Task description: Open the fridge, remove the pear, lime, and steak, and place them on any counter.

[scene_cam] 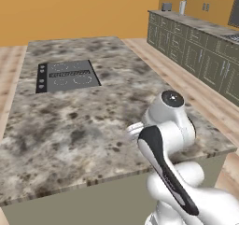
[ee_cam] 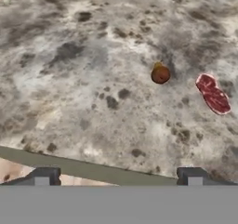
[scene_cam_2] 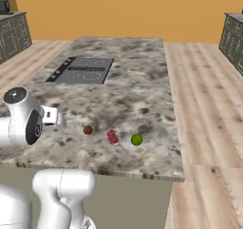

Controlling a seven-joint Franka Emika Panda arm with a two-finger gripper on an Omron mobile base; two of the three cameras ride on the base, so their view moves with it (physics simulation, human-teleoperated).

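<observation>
Steak (scene_cam_2: 113,137), pear (scene_cam_2: 88,129) and lime (scene_cam_2: 136,139) lie apart along the island counter's (scene_cam_2: 142,95) near edge, delivered; gripper (ee_cam: 118,177) jaws released, empty.

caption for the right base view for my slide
Pear, steak and lime lined up on the stone island counter, with the open gripper nearby.

Mottled polished stone counter (scene_cam_2: 142,90), matt black cooktop (scene_cam_2: 84,70), wet-looking marbled steak (ee_cam: 213,94), plank wood floor (scene_cam_2: 204,109)

counter (scene_cam_2: 142,81) mid bare, passable | obstacles near front edge: pear (scene_cam_2: 88,129), steak (scene_cam_2: 113,137), lime (scene_cam_2: 136,139) | cooktop (scene_cam_2: 83,70) flush
</observation>
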